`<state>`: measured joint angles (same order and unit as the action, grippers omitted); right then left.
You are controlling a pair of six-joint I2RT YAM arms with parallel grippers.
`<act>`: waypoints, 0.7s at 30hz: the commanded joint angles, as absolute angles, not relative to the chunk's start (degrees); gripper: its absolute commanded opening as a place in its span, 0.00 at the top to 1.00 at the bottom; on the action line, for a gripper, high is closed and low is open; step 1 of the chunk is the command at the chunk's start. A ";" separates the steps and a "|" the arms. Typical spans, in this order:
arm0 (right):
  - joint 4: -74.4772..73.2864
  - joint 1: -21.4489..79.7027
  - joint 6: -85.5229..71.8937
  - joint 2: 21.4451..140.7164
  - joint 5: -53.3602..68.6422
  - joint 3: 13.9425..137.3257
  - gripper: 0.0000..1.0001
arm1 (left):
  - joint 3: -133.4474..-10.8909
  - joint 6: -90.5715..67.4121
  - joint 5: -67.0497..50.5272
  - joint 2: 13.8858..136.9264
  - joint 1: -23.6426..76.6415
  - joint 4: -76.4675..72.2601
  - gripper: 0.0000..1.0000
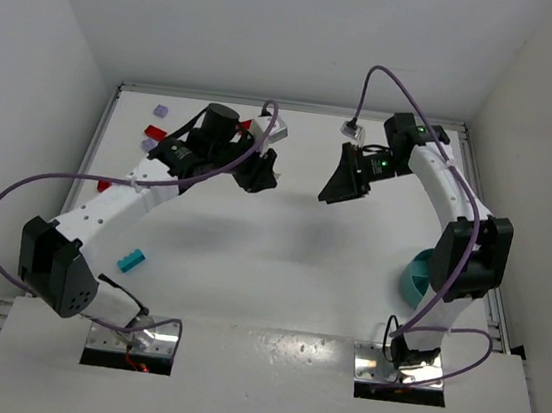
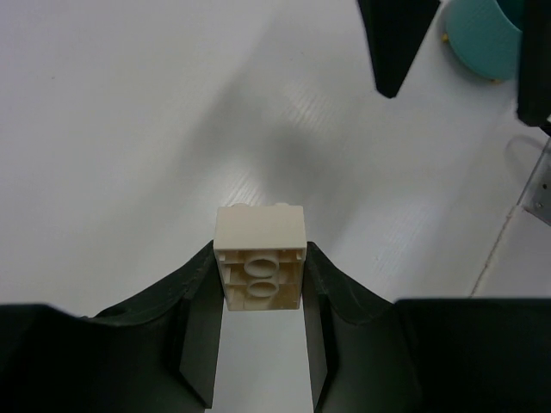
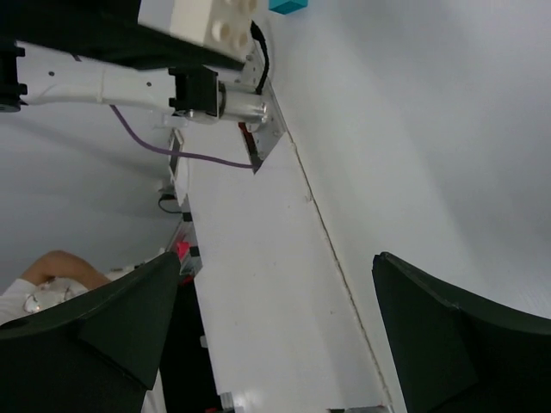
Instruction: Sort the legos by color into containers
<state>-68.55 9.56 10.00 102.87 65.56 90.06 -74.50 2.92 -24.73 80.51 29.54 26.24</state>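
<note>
Beige lego (image 2: 260, 258), pinched in the nearly closed left end effector (image 1: 260, 172), faces the right end effector (image 3: 277, 258), wide open and empty: seemingly a handover, next needing alignment before transport to the teal dish (image 2: 482, 39) beyond.

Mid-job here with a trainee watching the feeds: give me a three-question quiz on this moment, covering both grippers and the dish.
1. True or false: the right gripper is shut.
2. Multiple choice: the brick clamped in the left gripper is A) red, B) beige, C) cyan.
3. Fill in: in the top view, the teal dish lies beside the ____ arm and is partly hidden by it.
Key: 1 false, it stands open with nothing between its fingers; 2 B; 3 right arm.
</note>
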 commanded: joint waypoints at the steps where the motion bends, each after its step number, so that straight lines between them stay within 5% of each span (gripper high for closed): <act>1: -63.46 11.86 4.59 104.33 67.51 93.95 0.07 | -77.34 2.29 -27.77 80.68 31.55 24.79 0.87; 6: -59.24 13.10 -0.26 106.52 66.88 94.75 0.15 | -77.87 2.29 -28.30 81.83 33.39 24.79 0.87; 21: -52.65 17.92 -10.28 110.30 70.66 94.13 0.12 | -76.73 0.44 -29.97 82.96 36.91 23.74 0.87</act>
<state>-55.90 17.04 -6.81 109.32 67.55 93.45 -75.40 1.41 -28.47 82.52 36.18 26.46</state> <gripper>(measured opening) 0.877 0.415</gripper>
